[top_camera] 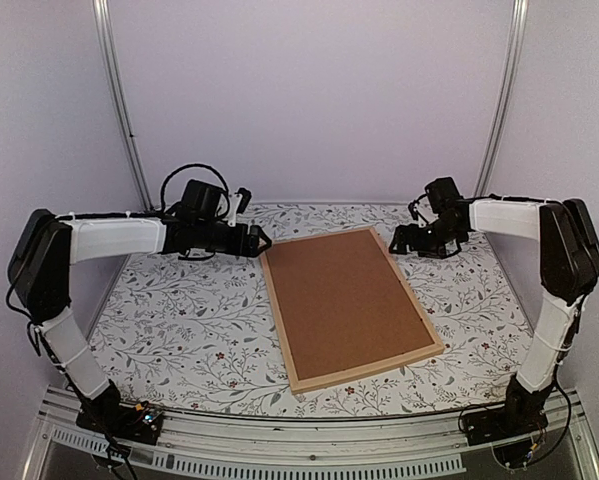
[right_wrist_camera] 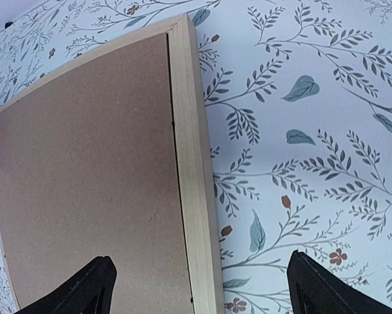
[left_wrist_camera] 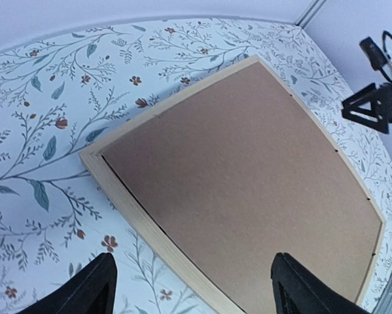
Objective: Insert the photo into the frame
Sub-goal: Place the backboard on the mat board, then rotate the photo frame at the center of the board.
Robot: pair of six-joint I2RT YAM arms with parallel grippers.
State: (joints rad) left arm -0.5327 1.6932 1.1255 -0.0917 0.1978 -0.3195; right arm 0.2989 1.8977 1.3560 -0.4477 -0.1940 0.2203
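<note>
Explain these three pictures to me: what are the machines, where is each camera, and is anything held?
Two robot arms stand bolted at the near edge. The wide picture looks down from above and behind them; the other two come from cameras on each wrist, dark fingertips showing below. On the floral cloth lies a light wooden frame, a brown backing board filling it. The left gripper and right gripper hover open near its far corners, holding nothing. No photo shows.

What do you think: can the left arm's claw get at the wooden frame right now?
Probably yes: the left claw hangs open beside the far left corner of the frame, nothing between them, though a brown board fills the frame.
</note>
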